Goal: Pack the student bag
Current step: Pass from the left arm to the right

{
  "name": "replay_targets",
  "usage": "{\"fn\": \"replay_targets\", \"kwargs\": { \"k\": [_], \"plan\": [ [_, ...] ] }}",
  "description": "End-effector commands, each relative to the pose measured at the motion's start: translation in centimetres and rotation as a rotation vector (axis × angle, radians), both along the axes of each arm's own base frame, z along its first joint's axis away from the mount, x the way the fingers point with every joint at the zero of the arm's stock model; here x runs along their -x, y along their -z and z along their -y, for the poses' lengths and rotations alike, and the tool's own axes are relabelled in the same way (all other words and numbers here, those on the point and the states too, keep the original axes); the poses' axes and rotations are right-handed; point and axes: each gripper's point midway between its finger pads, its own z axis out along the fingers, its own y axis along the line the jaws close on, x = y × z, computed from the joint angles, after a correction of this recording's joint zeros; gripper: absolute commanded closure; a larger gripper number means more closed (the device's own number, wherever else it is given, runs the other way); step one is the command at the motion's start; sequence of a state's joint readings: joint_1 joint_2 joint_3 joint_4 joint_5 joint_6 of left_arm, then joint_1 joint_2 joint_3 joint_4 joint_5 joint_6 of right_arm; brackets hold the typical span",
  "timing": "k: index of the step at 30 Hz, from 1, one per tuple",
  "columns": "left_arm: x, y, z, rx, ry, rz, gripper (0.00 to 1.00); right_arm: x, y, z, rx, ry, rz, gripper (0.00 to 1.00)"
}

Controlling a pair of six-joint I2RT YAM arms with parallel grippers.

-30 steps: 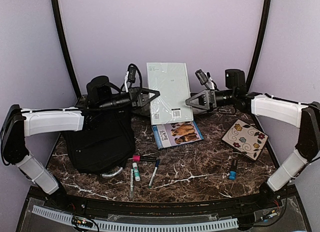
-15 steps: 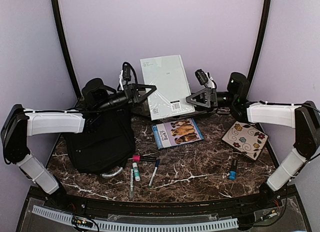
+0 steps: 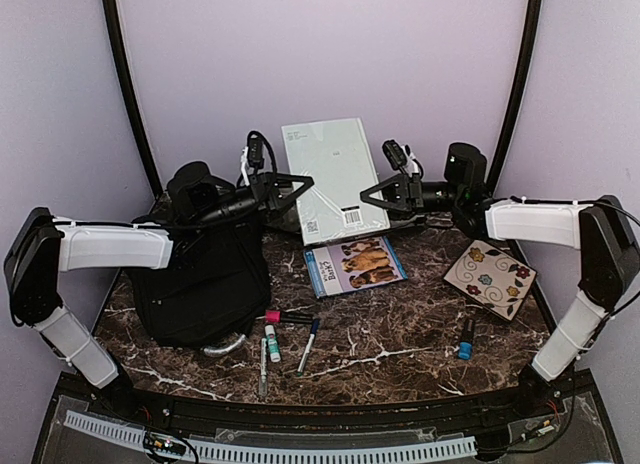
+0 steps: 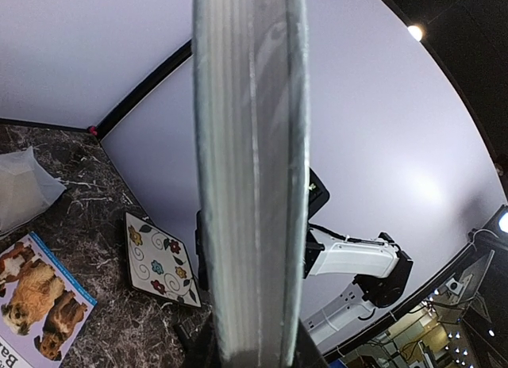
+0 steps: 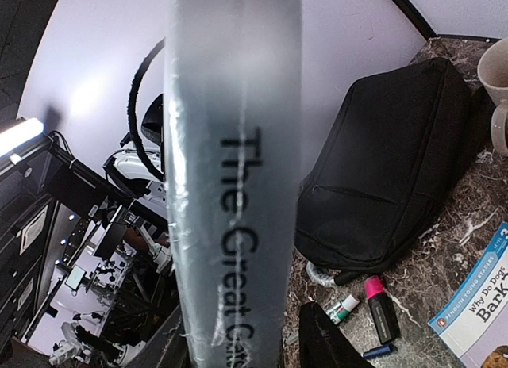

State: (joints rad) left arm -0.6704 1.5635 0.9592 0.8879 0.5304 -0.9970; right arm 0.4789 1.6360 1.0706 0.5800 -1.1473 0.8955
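The student bag (image 3: 205, 284) is a large black fabric bag lying flat at the table's left, also seen in the right wrist view (image 5: 389, 178). A pale green book (image 3: 335, 179) is held upright above the table's back. My left gripper (image 3: 305, 182) is shut on its left edge, and the page edge (image 4: 250, 185) fills the left wrist view between the fingers (image 4: 305, 344). My right gripper (image 3: 365, 196) straddles the book's right edge. The lettered spine (image 5: 234, 185) stands between its jaws, and a slim gap shows beside one finger (image 5: 333, 344).
A dog-cover book (image 3: 355, 266) lies at mid table and a flowered square pad (image 3: 490, 277) at the right. A pink-capped marker (image 3: 285, 317), a glue stick (image 3: 272, 342), pens (image 3: 308, 344) and a blue marker (image 3: 466, 339) lie near the front. A mug (image 5: 496, 98) stands behind the bag.
The book has shifted left and tilted. My right gripper has moved in over the book's right edge and its jaws have narrowed around the spine. The left grip is unchanged.
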Motion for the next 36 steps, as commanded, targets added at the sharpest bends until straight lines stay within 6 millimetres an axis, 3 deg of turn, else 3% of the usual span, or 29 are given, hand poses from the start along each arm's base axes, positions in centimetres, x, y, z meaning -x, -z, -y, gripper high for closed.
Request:
{"fn": "replay_targets", "kwargs": {
  "k": [1, 5, 12, 14, 16, 19, 22, 23, 26, 30, 31, 36],
  "plan": [
    [1.1, -5.3, -1.2, 0.135, -0.007, 0.146, 1.00, 0.2, -1.0, -0.7, -0.015, -0.019, 0.038, 0.57],
    [0.9, -5.0, -1.3, 0.136, -0.017, 0.138, 1.00, 1.0, -1.0, -1.0, -0.015, -0.043, 0.047, 0.64],
    [0.2, -3.9, -1.0, 0.101, -0.031, 0.102, 0.99, 1.5, -0.7, -0.7, -0.012, -0.045, 0.049, 0.90],
    [-0.2, -3.0, -0.8, 0.065, -0.041, 0.084, 0.87, 1.6, -0.6, -0.6, -0.013, -0.043, 0.053, 0.95],
    [-0.7, -1.7, -0.8, 0.005, -0.057, 0.042, 0.66, 1.6, -0.7, -0.4, -0.013, -0.043, 0.052, 1.00],
    [-1.2, 0.3, -1.4, -0.119, -0.101, -0.010, 0.44, 0.8, -0.6, 0.6, -0.010, -0.015, 0.037, 1.00],
    [-1.0, 2.6, -3.0, -0.318, -0.156, -0.013, 0.34, -0.6, 0.5, 2.1, 0.018, 0.033, -0.003, 1.00],
    [-0.8, 3.4, -3.8, -0.397, -0.174, -0.008, 0.34, -0.7, 0.1, 2.8, 0.030, 0.054, 0.006, 1.00],
    [0.5, 6.4, -6.6, -0.672, -0.196, -0.022, 0.36, -1.6, 2.3, 4.2, 0.136, 0.106, 0.001, 1.00],
    [1.8, 10.8, -11.4, -1.092, -0.191, -0.054, 0.39, -0.6, 6.4, 5.0, 0.293, 0.070, 0.035, 1.00],
    [2.2, 11.8, -12.6, -1.186, -0.188, -0.065, 0.35, -0.3, 7.1, 5.2, 0.320, 0.067, 0.035, 1.00],
    [4.4, 14.6, -16.1, -1.431, -0.120, 0.003, 0.36, 0.5, 7.8, 5.7, 0.341, 0.066, 0.060, 1.00]
  ]
}}
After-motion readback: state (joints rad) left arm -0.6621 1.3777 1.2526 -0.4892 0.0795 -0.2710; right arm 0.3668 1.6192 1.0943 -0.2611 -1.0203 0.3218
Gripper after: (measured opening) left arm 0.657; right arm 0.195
